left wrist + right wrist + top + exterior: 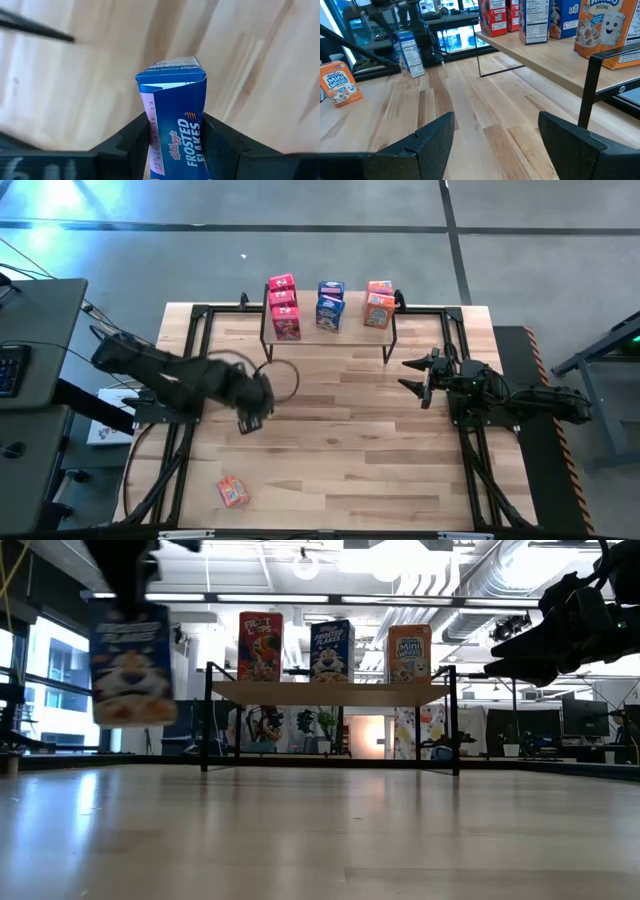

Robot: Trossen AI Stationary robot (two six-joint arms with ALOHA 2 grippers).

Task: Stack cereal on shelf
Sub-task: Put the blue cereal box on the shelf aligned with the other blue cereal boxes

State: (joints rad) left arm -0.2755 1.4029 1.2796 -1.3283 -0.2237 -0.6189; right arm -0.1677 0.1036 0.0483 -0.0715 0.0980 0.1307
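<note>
A blue Frosted Flakes box point(172, 125) is in the left claw point(250, 412), which is shut on its two sides and holds it upright, lifted above the tabletop point(340, 440). In the low view this box point(131, 665) hangs clear of the wood. From the shelf point(330, 332), the held box is at about 7 o'clock in the high view, near the shelf's left legs.

On the shelf board stand red Froot Loops boxes point(284, 305) at the left, blue Frosted Flakes boxes point(330, 304) in the middle and orange Mini-Wheats boxes point(379, 303) at the right.

One more orange Mini-Wheats box point(232, 492) lies on the tabletop at about 7 o'clock from the left claw, close to the front edge.

The right claw point(417, 376) waits at 4 o'clock from the shelf, its fingers wide apart and holding nothing.
</note>
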